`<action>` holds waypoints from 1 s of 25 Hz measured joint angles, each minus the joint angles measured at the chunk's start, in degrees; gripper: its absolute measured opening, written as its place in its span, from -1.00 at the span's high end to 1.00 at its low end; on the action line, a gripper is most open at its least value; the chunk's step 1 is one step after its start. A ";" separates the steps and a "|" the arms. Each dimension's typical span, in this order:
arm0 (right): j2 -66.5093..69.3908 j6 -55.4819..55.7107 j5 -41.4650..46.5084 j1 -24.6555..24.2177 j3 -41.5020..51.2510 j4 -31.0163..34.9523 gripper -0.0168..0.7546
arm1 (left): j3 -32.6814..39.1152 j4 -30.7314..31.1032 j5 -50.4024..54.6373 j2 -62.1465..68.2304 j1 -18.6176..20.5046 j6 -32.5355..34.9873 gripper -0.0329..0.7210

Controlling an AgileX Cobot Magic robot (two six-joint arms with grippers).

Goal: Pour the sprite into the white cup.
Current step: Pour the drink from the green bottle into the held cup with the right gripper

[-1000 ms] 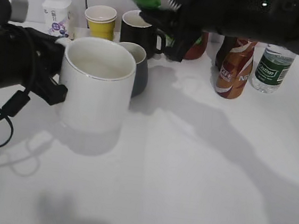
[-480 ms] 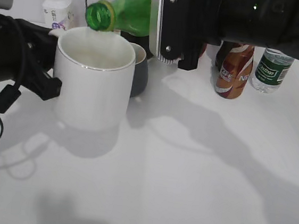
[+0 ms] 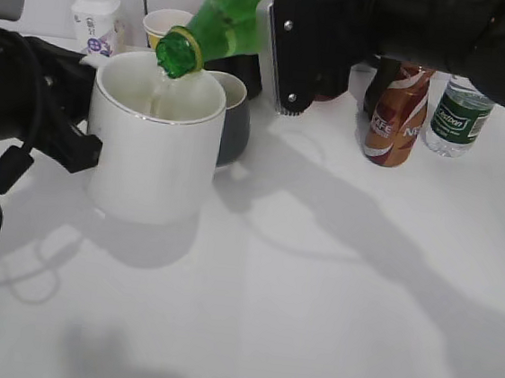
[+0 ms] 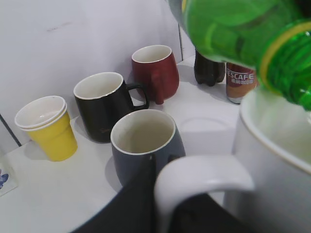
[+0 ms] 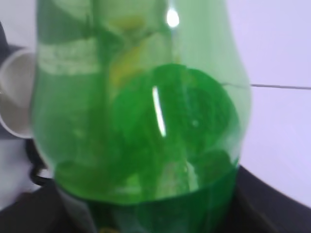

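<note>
The sprite, a green translucent bottle, is tilted with its open mouth down-left, just above the rim of the white cup. A thin clear stream seems to fall from the mouth into the cup. My right gripper is shut on the bottle's body, which fills the right wrist view. My left gripper is shut on the cup's handle at the cup's left side. The left wrist view shows the bottle's neck over the cup's rim.
Behind the cup stand a dark blue-grey mug, a black mug, a red mug, a yellow paper cup and a white bottle with purple print. A Nescafe bottle and a water bottle stand at the back right.
The right arm brought the bottle down from the top of the view and tipped it, so its mouth now points down into the cup. The cup shifted slightly left.
</note>
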 joint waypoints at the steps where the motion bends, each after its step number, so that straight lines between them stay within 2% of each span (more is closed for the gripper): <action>1: 0.00 -2.08 -0.62 0.00 0.00 1.22 -0.12 | 0.00 0.00 0.00 0.00 0.00 0.00 0.80; 5: 0.00 -7.23 -3.00 0.01 0.00 4.08 -0.12 | 0.00 0.00 0.00 0.00 0.00 0.00 0.80; 17: 0.00 -8.35 -3.02 0.01 0.00 5.28 -0.12 | 0.00 0.00 0.16 0.00 0.00 0.00 0.80; 25: 0.00 4.47 -1.29 0.01 0.27 4.97 -0.12 | 0.00 0.00 -0.08 0.00 0.00 0.00 0.80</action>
